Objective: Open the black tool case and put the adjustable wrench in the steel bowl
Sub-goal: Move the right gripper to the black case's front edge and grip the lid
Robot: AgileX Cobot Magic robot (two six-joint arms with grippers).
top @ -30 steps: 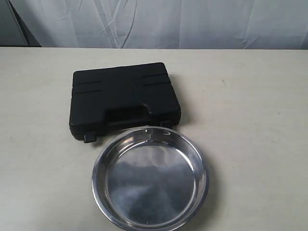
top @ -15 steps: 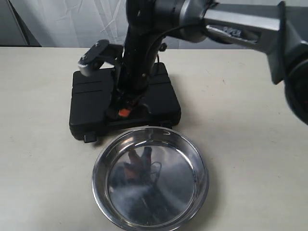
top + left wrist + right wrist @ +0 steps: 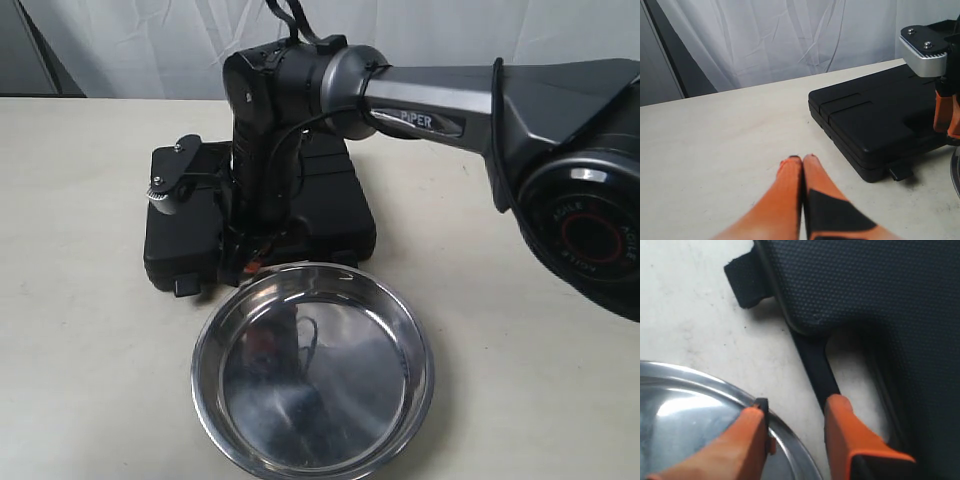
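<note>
The black tool case [image 3: 335, 205] lies closed on the table, so the adjustable wrench is hidden. Just in front of it sits the steel bowl [image 3: 310, 385], with nothing in it. My right gripper [image 3: 246, 262] reaches across to the case's front edge and is open. In the right wrist view this gripper [image 3: 795, 410] has one finger over the bowl's rim [image 3: 790, 440] and the other at the case's carry handle [image 3: 820, 372]. My left gripper [image 3: 802, 159] is shut on nothing, high over bare table beside the case [image 3: 875, 115].
A black latch tab [image 3: 186, 287] sticks out from the case's front left corner, also seen as the latch tab [image 3: 745, 277] in the right wrist view. White curtain hangs behind the table. The right arm's body [image 3: 270, 130] stands over the case lid.
The right arm came into view over the case, then shifted left and lower, bringing its gripper to the case's front edge by the bowl. Case and bowl have not moved.
</note>
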